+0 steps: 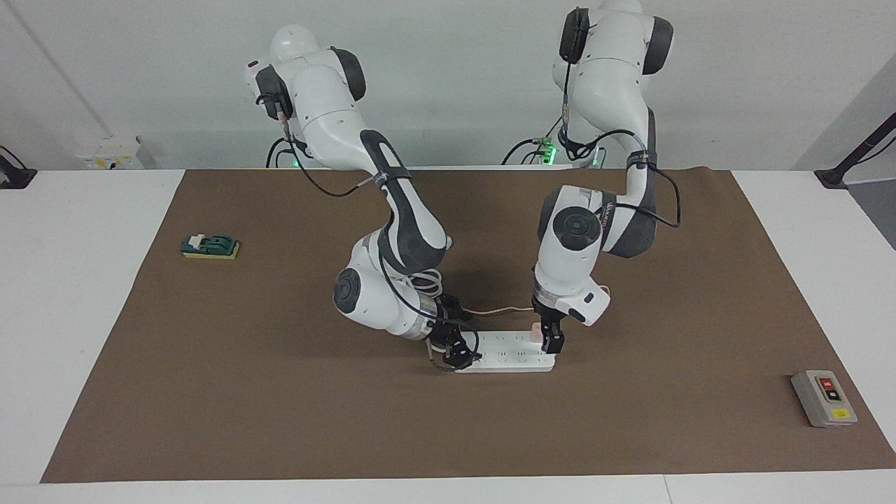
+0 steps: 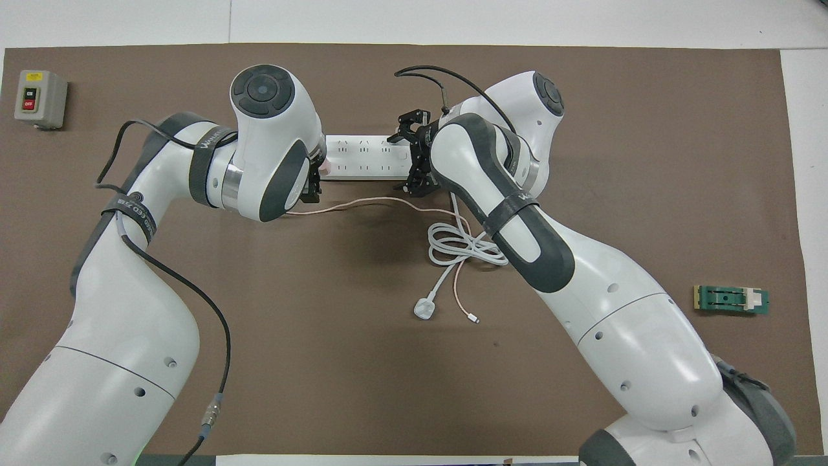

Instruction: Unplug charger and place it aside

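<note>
The pale-pink charger [image 1: 535,334] sits plugged into the white power strip [image 1: 511,357] at the end toward the left arm. My left gripper [image 1: 551,343] is down on the charger and is still open, just starting to close. In the overhead view the left gripper [image 2: 315,181] hides most of the charger [image 2: 327,168]. The charger's thin pink cable [image 2: 362,204] runs along the mat on the side of the strip [image 2: 365,155] nearer the robots. My right gripper [image 1: 458,352] is down on the strip's other end, fingers either side of it; it also shows in the overhead view [image 2: 414,155].
A thick white cord [image 2: 462,249] lies coiled nearer the robots, ending in a round white plug [image 2: 424,309]. A grey switch box [image 1: 824,397] stands toward the left arm's end. A green block [image 1: 210,246] lies toward the right arm's end.
</note>
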You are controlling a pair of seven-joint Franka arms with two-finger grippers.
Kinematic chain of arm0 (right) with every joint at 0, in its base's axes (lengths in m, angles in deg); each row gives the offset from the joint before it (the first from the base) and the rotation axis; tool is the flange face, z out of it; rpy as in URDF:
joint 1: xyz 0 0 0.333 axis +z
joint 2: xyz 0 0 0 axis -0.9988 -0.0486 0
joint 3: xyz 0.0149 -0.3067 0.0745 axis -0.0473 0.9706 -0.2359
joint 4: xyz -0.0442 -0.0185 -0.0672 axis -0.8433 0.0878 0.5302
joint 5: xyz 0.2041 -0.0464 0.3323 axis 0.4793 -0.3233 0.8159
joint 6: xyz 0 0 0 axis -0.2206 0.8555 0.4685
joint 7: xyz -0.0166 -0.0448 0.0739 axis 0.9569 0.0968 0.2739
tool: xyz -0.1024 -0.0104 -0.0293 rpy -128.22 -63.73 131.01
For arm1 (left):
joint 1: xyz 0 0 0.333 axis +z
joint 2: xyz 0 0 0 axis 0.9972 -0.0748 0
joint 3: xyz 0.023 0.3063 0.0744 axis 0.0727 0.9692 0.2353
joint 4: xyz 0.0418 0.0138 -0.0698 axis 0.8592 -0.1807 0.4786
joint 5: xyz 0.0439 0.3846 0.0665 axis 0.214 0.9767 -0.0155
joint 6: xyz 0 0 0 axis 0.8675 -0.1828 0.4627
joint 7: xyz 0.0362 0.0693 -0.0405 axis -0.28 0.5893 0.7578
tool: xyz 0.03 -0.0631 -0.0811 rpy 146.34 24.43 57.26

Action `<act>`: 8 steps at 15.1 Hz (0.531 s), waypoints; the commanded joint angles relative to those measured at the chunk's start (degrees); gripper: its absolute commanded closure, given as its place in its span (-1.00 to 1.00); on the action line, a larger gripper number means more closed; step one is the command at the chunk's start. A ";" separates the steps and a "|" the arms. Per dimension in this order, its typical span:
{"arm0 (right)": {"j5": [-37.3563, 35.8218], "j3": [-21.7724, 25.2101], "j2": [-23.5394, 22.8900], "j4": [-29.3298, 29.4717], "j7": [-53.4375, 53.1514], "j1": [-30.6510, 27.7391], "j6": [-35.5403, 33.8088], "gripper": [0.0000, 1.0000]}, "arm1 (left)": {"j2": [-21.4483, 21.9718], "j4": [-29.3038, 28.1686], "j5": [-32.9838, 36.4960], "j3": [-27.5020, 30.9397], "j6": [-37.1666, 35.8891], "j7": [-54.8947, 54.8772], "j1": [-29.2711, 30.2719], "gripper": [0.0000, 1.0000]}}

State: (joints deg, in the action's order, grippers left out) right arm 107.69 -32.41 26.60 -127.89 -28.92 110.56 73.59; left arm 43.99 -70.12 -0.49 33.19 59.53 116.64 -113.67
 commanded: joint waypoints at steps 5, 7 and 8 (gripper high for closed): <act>-0.78 -0.12 -3.07 4.51 1.40 -0.59 -1.25 -1.00 | 2.16 -2.71 0.86 0.35 1.40 -4.88 -0.86 1.00; -1.30 -0.12 -3.15 4.69 1.40 -0.59 -1.25 -1.00 | 2.16 -2.70 0.68 0.35 2.63 -5.67 -0.86 1.00; -1.48 -0.12 -3.24 4.69 1.40 -0.59 -1.08 -1.00 | 2.16 -2.97 0.68 0.35 3.33 -5.76 -0.86 1.00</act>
State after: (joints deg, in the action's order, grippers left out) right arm 107.32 -32.39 25.15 -125.64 -28.74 110.56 73.58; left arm 44.30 -70.17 -0.03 33.34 61.20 112.21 -113.80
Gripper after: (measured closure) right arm 0.000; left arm 0.683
